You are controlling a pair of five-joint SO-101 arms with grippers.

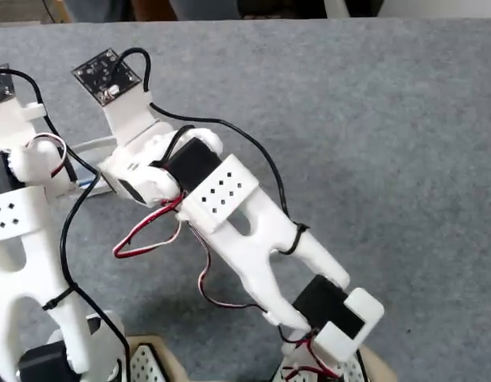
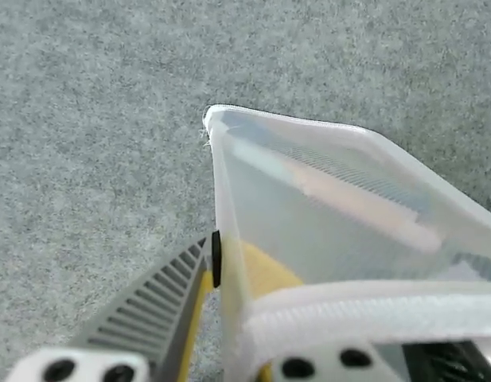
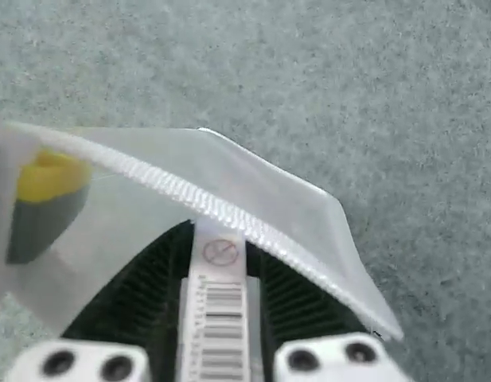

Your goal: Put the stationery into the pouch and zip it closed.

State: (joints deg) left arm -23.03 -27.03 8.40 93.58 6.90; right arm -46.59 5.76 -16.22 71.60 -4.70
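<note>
The left end effector [image 2: 229, 267] pinches one end of the see-through pouch [image 2: 325, 215], the right end effector [image 3: 221, 253] grips a white stationery piece [image 3: 217, 318] at the pouch's zip edge [image 3: 173, 191], and grey surface [image 2: 86, 119] spreads around the pouch.

A robotics lab bench. Two white printed arms [image 1: 229, 207] with loose wiring [image 1: 138, 239] stand on a grey felt-topped table [image 1: 388, 103].

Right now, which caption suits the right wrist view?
Right gripper holds a white barcoded strip at the zipper edge of the translucent pouch.
</note>
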